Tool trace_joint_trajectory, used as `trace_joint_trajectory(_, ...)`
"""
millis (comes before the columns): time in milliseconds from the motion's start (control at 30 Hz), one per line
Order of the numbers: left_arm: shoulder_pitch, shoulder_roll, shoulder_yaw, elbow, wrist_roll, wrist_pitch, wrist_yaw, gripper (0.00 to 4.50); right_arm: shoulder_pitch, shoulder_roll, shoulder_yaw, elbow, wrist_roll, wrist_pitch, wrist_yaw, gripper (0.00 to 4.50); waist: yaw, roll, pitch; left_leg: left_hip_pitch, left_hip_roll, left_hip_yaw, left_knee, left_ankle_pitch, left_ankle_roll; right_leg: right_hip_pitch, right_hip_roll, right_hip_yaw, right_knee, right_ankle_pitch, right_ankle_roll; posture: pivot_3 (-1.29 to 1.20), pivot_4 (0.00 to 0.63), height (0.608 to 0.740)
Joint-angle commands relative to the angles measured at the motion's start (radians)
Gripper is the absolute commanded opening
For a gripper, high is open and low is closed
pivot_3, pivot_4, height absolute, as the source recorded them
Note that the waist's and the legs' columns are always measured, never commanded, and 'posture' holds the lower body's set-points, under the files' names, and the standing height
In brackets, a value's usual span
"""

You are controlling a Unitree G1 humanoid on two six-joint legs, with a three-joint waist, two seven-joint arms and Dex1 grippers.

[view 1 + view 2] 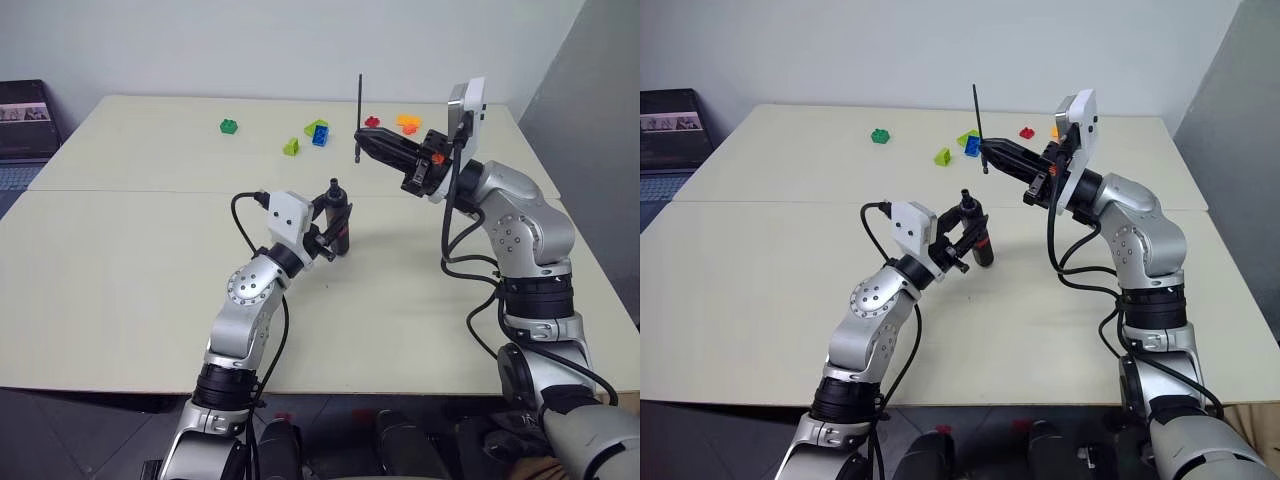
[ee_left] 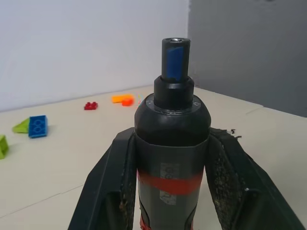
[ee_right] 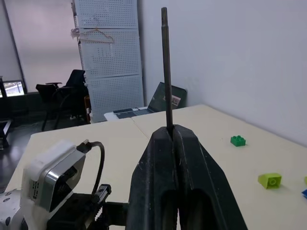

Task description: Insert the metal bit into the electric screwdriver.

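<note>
A cream-coloured table (image 1: pixel 130 260) fills the scene, with both robot arms raised above it. The left gripper (image 1: pixel 335 228) sits over the middle of the table, its two black fingers (image 2: pixel 108 182) clamped on either side of the electric screwdriver (image 1: pixel 339 222) — a dark cylindrical tool with a red band around its middle. The screwdriver stands roughly upright in that grip, its narrow nose pointing up and its open socket facing upward; in the left wrist view the nose (image 2: pixel 174 60) shows a blue insert. The right gripper (image 1: pixel 366 143) is higher and further back, to the right of the screwdriver, reaching across toward the robot's left. Its fingers (image 3: pixel 158 177) are pressed together on the metal bit (image 1: pixel 359 115), a thin dark rod that stands nearly vertical, rising well above the fingertips with a short end poking out below them. The bit is held in the air, above and beyond the screwdriver's nose — the two are apart, not touching. Toward the far edge of the table lie scattered toy bricks: a green brick (image 1: pixel 229 126) on its own, a lime brick (image 1: pixel 291 147), a blue brick (image 1: pixel 319 136), a red brick (image 1: pixel 372 122) and an orange brick (image 1: pixel 407 123). A laptop (image 1: pixel 25 125) sits beyond the table's far left corner.
</note>
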Motion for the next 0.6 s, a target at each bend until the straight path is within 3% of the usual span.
trace_joint_trajectory(33, -0.009, 0.032, -0.014, -0.094, -0.061, 0.031, -0.087, 1.65, -0.010, -0.038, -0.018, -0.019, 0.050, 0.016, 0.047, 0.00, -0.001, 0.000, 0.000, 0.000, 0.000, 0.000, 0.000, 0.000, 0.000, 0.000, 0.000, 0.000, 0.000, 0.000, 0.000, 0.00, 0.150, 0.740)
trace_joint_trajectory(367, -0.041, 0.098, -0.021, -0.078, -0.151, 0.103, -0.246, 1.65, 0.023, -0.136, -0.018, -0.091, 0.165, 0.138, 0.133, 0.00, -0.002, 0.000, 0.000, 0.000, 0.000, 0.000, 0.000, 0.000, 0.000, 0.000, 0.000, 0.000, -0.001, 0.000, 0.000, 0.00, 0.150, 0.740)
trace_joint_trajectory(600, -0.042, 0.121, -0.038, -0.085, -0.193, 0.153, -0.331, 1.65, 0.061, -0.135, -0.018, -0.160, 0.233, 0.201, 0.112, 0.00, -0.004, 0.000, 0.000, 0.000, 0.000, 0.000, 0.000, 0.000, 0.000, 0.000, 0.000, 0.000, -0.001, 0.000, 0.000, 0.00, 0.150, 0.740)
